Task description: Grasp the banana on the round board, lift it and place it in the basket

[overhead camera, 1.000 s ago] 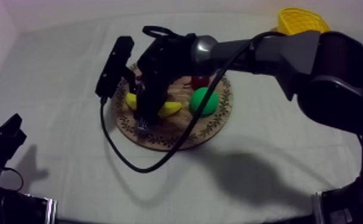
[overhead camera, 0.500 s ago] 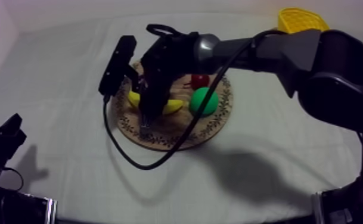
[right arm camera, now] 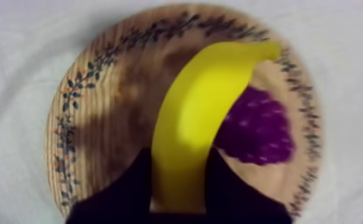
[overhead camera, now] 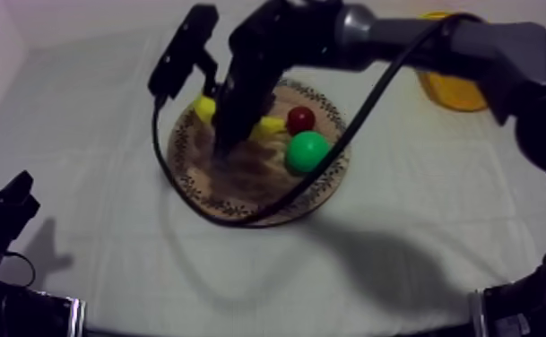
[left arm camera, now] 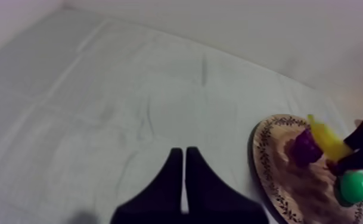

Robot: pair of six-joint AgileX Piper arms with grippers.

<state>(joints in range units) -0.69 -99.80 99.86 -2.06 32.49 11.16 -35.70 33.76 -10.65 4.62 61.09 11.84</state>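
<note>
one banana (right arm camera: 207, 95) — right end effector (right arm camera: 180, 162) gripping; one bunch of grapes (overhead camera: 307, 151), one board (overhead camera: 240, 193)

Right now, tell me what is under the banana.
The right tool is shut on the banana. Under it show the wooden board and most of the grapes; the banana covers one side of the grapes and a strip of board.

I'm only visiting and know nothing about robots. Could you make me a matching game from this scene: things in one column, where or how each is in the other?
Things:
1. banana
2. bunch of grapes
3. yellow basket
4. left gripper

States:
A. shut on nothing, over the cloth
B. lying on the wooden board
C. held by the right gripper
D. off the board, at the far right side

Pairs: 1-C; 2-B; 3-D; 4-A
</note>
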